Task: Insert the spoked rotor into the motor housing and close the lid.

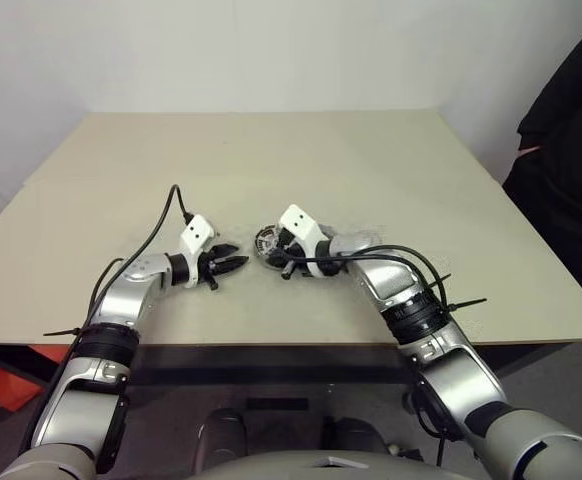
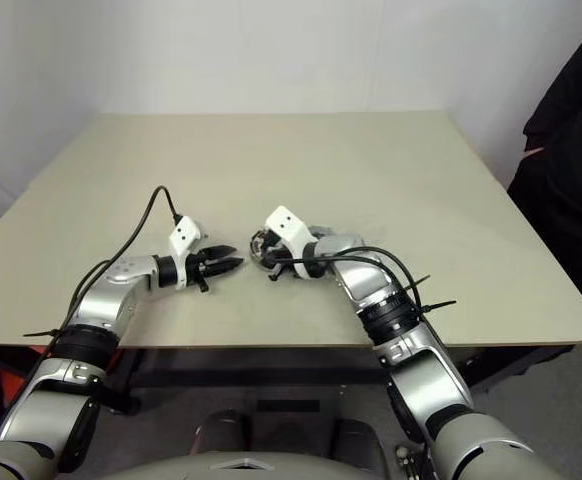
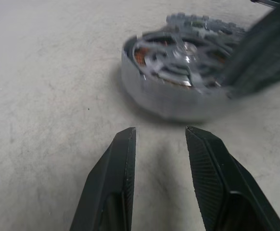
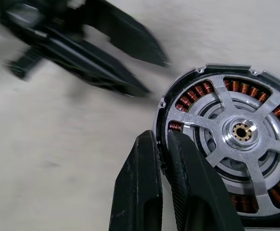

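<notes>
Nearest the camera, the left gripper (image 1: 233, 266) is seen part-open and empty, just left of the motor housing (image 3: 176, 91) on the table (image 1: 391, 160). Its rim is pinched by the closed right gripper (image 4: 164, 159); the spoked rotor (image 4: 241, 132) is seated inside.

The table (image 1: 271, 150) has a matt, pale beige top, finely speckled and slightly rough in the wrist views. The motor housing (image 4: 226, 144) is bare grey metal with a dull satin wall; inside it the windings are glossy copper-brown wire. The spoked rotor (image 4: 248, 139) lying in it is silvery metal, smoothly machined with a soft sheen, and its small hub has a brassy centre. The fingers of the right gripper (image 4: 161, 144) are matt black plastic with finely ribbed inner faces; those of the left gripper (image 3: 159, 137) look the same. The arms' shells are smooth, silvery and semi-gloss, with white plastic blocks at the wrists.
</notes>
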You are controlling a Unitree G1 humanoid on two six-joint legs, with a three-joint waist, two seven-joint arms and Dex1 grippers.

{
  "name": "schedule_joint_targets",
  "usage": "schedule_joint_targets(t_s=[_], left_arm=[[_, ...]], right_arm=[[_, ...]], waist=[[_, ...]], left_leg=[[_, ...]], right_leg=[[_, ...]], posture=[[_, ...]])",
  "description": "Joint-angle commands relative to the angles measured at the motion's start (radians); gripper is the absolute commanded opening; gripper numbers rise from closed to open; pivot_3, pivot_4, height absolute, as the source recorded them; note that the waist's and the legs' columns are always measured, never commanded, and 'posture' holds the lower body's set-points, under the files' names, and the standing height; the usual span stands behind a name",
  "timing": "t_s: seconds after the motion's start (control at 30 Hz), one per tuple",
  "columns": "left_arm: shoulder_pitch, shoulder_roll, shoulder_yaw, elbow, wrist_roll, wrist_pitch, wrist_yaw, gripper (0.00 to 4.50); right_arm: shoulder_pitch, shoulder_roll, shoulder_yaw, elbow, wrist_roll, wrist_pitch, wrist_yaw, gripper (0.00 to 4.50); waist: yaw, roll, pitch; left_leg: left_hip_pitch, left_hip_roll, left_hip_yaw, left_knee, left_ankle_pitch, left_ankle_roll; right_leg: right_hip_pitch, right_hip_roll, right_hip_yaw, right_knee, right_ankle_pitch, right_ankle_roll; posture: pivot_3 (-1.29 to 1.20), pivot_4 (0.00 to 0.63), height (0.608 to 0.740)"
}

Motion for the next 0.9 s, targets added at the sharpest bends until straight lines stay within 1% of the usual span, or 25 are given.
schedule_joint_targets(t_s=[0.03, 0.23, 0.27, 0.3, 0.37, 0.53, 0.57, 0.73, 0.83, 0.87, 0.9], left_arm=[[-0.014, 0.008, 0.016, -0.017, -0.008, -0.013, 0.005, 1.76], [-0.019, 0.005, 0.015, -0.015, -0.006, -0.017, 0.006, 1.76], [-0.018, 0.006, 0.015, -0.016, -0.006, -0.016, 0.006, 1.76], [-0.018, 0.007, 0.016, -0.016, -0.007, -0.016, 0.006, 1.76], [-0.015, 0.010, 0.018, -0.019, -0.008, -0.015, 0.005, 1.76], [-0.011, 0.016, 0.023, -0.020, -0.010, -0.014, 0.002, 1.76], [-0.011, 0.016, 0.023, -0.021, -0.010, -0.015, 0.002, 1.76], [-0.011, 0.013, 0.021, -0.020, -0.011, -0.020, -0.004, 1.76], [-0.014, 0.005, 0.010, -0.007, -0.006, -0.024, -0.015, 1.76], [-0.015, 0.003, 0.007, -0.003, -0.005, -0.026, -0.019, 1.76], [-0.015, 0.003, 0.006, -0.001, -0.004, -0.027, -0.022, 1.76]], right_arm=[[-0.027, 0.012, -0.010, -0.035, 0.031, -0.007, -0.010, 0.03], [-0.042, 0.028, -0.020, 0.078, 0.021, -0.039, -0.056, 0.03], [-0.039, 0.026, -0.020, 0.070, 0.023, -0.044, -0.057, 0.68], [-0.036, 0.023, -0.019, 0.056, 0.027, -0.047, -0.054, 0.93], [-0.032, 0.014, -0.028, 0.007, 0.045, -0.038, -0.047, 1.59], [-0.023, -0.008, -0.092, -0.155, 0.125, 0.074, -0.047, 1.59], [-0.019, -0.005, -0.126, -0.190, 0.148, 0.110, -0.066, 1.59], [0.023, 0.038, -0.440, -0.293, 0.257, 0.333, -0.252, 1.59], [0.115, 0.073, -0.716, -0.367, 0.323, 0.606, -0.323, 1.59], [0.144, 0.088, -0.783, -0.398, 0.336, 0.675, -0.337, 1.75], [0.160, 0.099, -0.821, -0.421, 0.345, 0.717, -0.349, 1.90]], waist=[[0.001, 0.000, 0.000], [0.000, 0.000, 0.000], [0.000, 0.000, 0.000], [0.000, 0.000, 0.000], [0.004, 0.000, 0.000], [0.004, 0.000, 0.000], [0.004, 0.000, 0.000], [0.008, -0.001, 0.000], [0.016, -0.002, 0.000], [0.020, -0.002, 0.000], [0.027, -0.001, 0.000]], left_leg=[[0.000, 0.000, 0.000, 0.000, 0.000, 0.000], [0.000, 0.000, 0.000, 0.000, 0.000, -0.001], [0.002, 0.000, 0.000, 0.000, 0.001, -0.001], [0.002, -0.001, 0.000, 0.000, 0.001, -0.001], [0.002, -0.001, 0.000, 0.000, 0.001, -0.001], [0.002, -0.001, 0.000, -0.001, 0.001, -0.001], [0.002, -0.001, -0.001, -0.001, 0.001, -0.001], [0.002, -0.002, 0.000, -0.003, 0.003, -0.005], [0.003, -0.003, 0.000, -0.004, 0.003, -0.005], [0.004, -0.003, 0.000, -0.005, 0.003, -0.005], [0.005, -0.003, 0.000, -0.005, 0.003, -0.005]], right_leg=[[0.000, 0.000, 0.000, 0.000, 0.000, 0.000], [0.000, 0.000, 0.000, 0.000, 0.000, 0.000], [0.001, 0.000, 0.000, 0.000, 0.000, 0.000], [0.002, 0.000, 0.000, 0.000, 0.000, 0.000], [0.002, -0.001, 0.000, 0.000, 0.000, 0.000], [0.002, -0.001, 0.000, 0.000, 0.000, 0.000], [0.002, -0.001, 0.000, 0.000, 0.000, 0.000], [0.002, -0.001, 0.000, -0.001, 0.000, 0.000], [0.003, -0.002, 0.001, -0.002, 0.000, 0.001], [0.005, -0.002, 0.001, -0.003, 0.000, 0.001], [0.006, -0.002, 0.001, -0.003, -0.001, 0.001]], posture=[[0.00, 0.000, 0.740], [0.00, 0.000, 0.740], [0.00, 0.000, 0.740], [0.00, 0.000, 0.740], [0.00, 0.000, 0.740], [0.00, 0.000, 0.740], [0.00, 0.000, 0.740], [0.00, 0.000, 0.740], [0.00, 0.000, 0.740], [0.00, 0.000, 0.740], [0.00, 0.000, 0.740]])
